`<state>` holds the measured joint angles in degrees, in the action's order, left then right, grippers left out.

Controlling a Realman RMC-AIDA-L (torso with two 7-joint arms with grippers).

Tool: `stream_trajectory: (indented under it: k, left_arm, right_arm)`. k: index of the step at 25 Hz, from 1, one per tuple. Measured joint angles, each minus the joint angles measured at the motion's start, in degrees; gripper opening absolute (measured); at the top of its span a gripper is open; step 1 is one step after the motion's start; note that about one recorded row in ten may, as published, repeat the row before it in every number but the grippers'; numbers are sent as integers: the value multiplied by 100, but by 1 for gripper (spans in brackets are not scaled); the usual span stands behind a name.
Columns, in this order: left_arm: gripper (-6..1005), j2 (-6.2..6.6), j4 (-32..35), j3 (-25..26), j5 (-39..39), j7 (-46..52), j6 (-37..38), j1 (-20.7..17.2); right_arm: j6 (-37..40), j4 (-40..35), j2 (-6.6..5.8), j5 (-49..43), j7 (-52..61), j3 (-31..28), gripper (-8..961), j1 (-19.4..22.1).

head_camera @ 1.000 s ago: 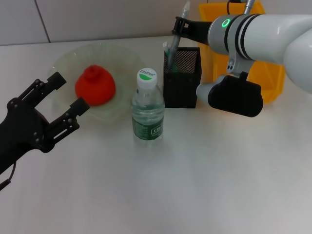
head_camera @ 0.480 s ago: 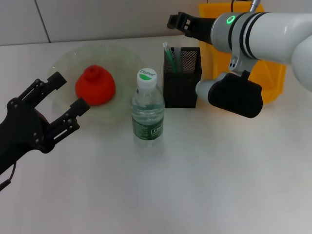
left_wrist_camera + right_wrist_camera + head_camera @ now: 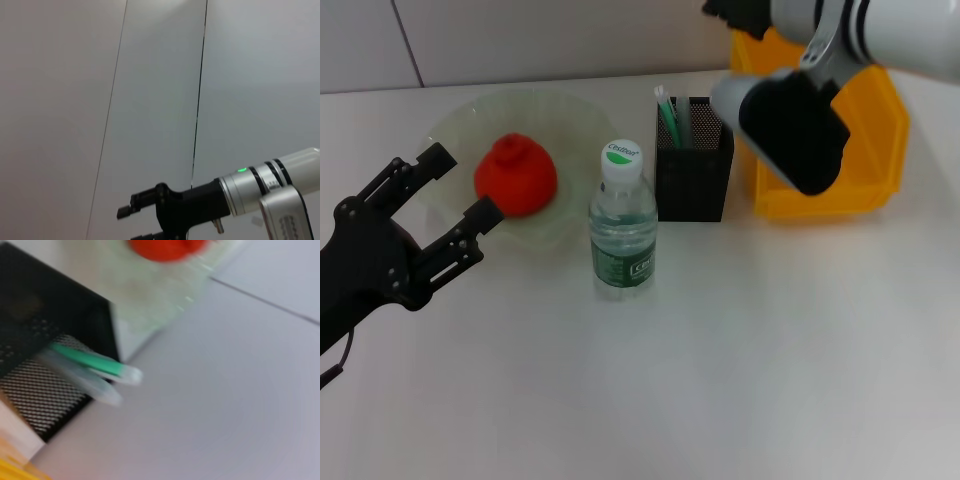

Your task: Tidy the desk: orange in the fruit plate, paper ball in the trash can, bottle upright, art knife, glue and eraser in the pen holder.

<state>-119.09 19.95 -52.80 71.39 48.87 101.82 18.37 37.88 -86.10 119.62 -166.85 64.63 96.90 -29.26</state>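
Observation:
The orange (image 3: 515,176) lies in the pale-green fruit plate (image 3: 570,120) at the back left. In front of the plate's right side the bottle (image 3: 622,222) stands upright. The black mesh pen holder (image 3: 693,175) holds a green stick (image 3: 667,112) and a grey one (image 3: 683,118), both seen again as green stick (image 3: 90,365) and grey stick (image 3: 85,385); which is the art knife or the glue I cannot tell. To the right of it stands the yellow trash can (image 3: 840,150). My right gripper (image 3: 725,10) is high above the holder, open and empty. My left gripper (image 3: 460,185) rests open near the plate. Paper ball and eraser are hidden.
The right forearm (image 3: 790,120) hangs over the trash can's left side. White desk stretches from the bottle to the near edge. The left wrist view shows a wall and the right gripper (image 3: 137,224) far off.
My right gripper let go of the grey stick, which now stands in the pen holder, and then rose up and back. The left arm has stayed put.

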Motion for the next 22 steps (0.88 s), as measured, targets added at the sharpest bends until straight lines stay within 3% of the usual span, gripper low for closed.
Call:
stream_trajectory:
  k: [5,8,16,22]
  left_arm:
    - [785,1,0,-4,-3,0,5,32]
    - [785,6,0,-10,-3,0,5,40]
    - [785,19,4,38,-9,0,11,77]
    - [787,54,147,42,-26,77,14,82]
  right_arm:
    - [23,-366,-14,266,724,-278,617,113]
    - [-23,-611,-10,914,853,-421,616,344]
    - [-243,-869,-13,1855,1508,-623,771,651]
    - [-681,-822,-18,2977,2069,-796,830,921]
